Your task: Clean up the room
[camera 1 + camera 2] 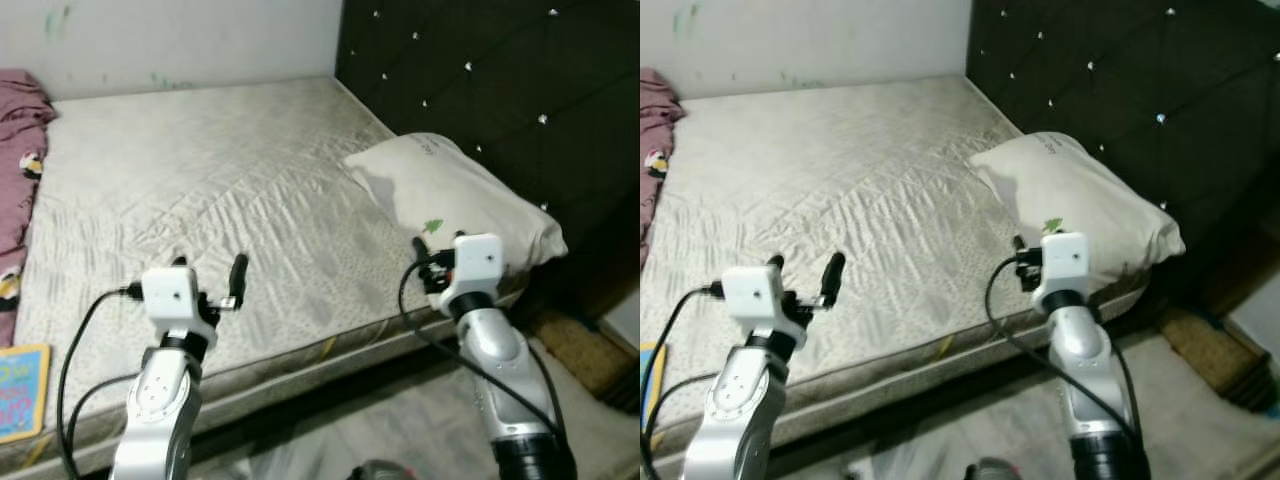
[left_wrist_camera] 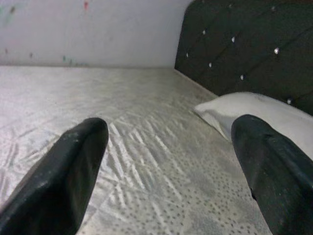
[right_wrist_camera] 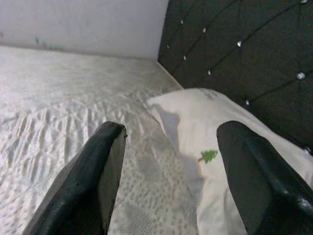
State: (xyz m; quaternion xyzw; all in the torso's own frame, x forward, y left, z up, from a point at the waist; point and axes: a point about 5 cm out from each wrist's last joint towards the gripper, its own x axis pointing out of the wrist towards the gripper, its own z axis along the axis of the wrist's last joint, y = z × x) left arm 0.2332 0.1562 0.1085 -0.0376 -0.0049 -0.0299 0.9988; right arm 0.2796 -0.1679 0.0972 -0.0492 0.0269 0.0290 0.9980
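A white pillow (image 1: 455, 195) with a small green tree print lies at the right end of the bare grey mattress (image 1: 200, 170), against the dark tufted headboard (image 1: 500, 70). My right gripper (image 3: 168, 171) is open over the mattress edge, just short of the pillow (image 3: 215, 132), with nothing between its fingers. Over the near edge of the mattress my left gripper (image 1: 210, 268) is open and empty too. In the left wrist view the pillow (image 2: 264, 110) sits beyond the left gripper's fingers (image 2: 63, 176).
A pink blanket (image 1: 15, 150) is bunched at the left end of the bed. A colourful book (image 1: 20, 390) lies at the near left corner. A brown mat (image 1: 585, 350) lies on the floor by the headboard. A white wall (image 1: 180, 35) runs behind the bed.
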